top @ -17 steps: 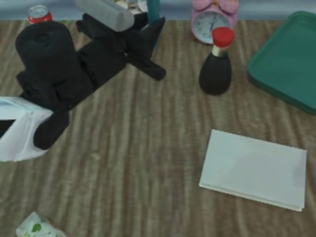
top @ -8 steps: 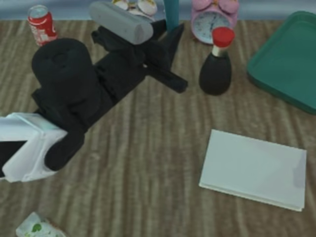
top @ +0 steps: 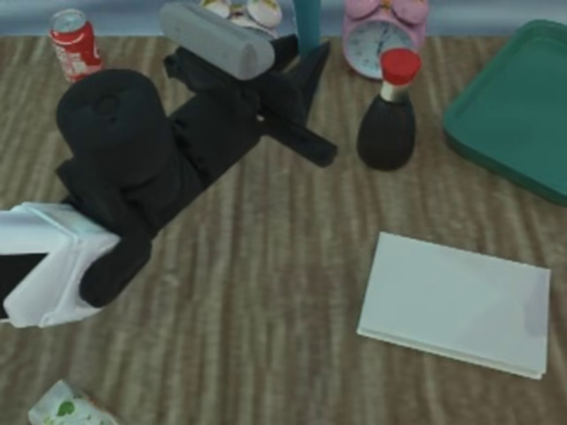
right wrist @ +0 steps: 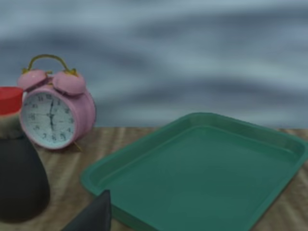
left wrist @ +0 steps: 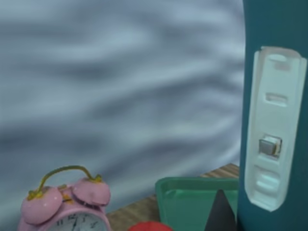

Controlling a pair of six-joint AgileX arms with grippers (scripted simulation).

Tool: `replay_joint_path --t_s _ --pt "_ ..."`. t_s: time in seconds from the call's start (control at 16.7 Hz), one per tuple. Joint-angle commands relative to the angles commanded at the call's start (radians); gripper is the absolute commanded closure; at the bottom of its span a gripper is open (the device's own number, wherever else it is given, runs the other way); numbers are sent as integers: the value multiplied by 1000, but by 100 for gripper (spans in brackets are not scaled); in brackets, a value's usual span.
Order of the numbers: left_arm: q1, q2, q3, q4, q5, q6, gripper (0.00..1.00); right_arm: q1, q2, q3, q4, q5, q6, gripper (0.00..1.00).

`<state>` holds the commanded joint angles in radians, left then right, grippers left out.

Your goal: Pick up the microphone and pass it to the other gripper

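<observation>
— Starting from the left: passing over the small red soda can [top: 74,40] at the far edge, and looking at the black two-fingered left gripper [top: 299,88] on the white-segmented arm. Holding anything?

— Seemingly clenching the slim teal-handled microphone with the white button strip [left wrist: 274,130], though hard to be sure from above, with only the teal shaft [top: 307,22] poking out at the table's far edge. Judging by the wrist view, carrying it upright and off the wood.

— So counting the pick-up as done?

— Probably, yes. Still lacking the handover, though.

— Moving rightward, then?

— Hanging just left of the round pink twin-bell alarm clock [top: 381,40] and the black red-capped bottle [top: 387,115]. Further right, ignoring the flat white paper pad [top: 456,301] and the green plastic tray [top: 523,97].

— And the black right gripper [right wrist: 92,215]?

— Staying out of the overhead view altogether; showing one dark fingertip in its own camera, facing tray and clock. Impossible to tell whether spread or closed. Not yet meeting the microphone.
</observation>
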<state>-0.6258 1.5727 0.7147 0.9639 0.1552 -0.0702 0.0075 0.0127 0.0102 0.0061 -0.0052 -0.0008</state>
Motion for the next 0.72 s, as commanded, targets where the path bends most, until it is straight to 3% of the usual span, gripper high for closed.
replay_joint_path --t_s 0.24,0.72 --pt "0 0 0 0 0 0 100 74 151 107 64 -50 -8 0" --pt "0 0 0 0 0 0 100 322 769 461 273 -215 -38 0"
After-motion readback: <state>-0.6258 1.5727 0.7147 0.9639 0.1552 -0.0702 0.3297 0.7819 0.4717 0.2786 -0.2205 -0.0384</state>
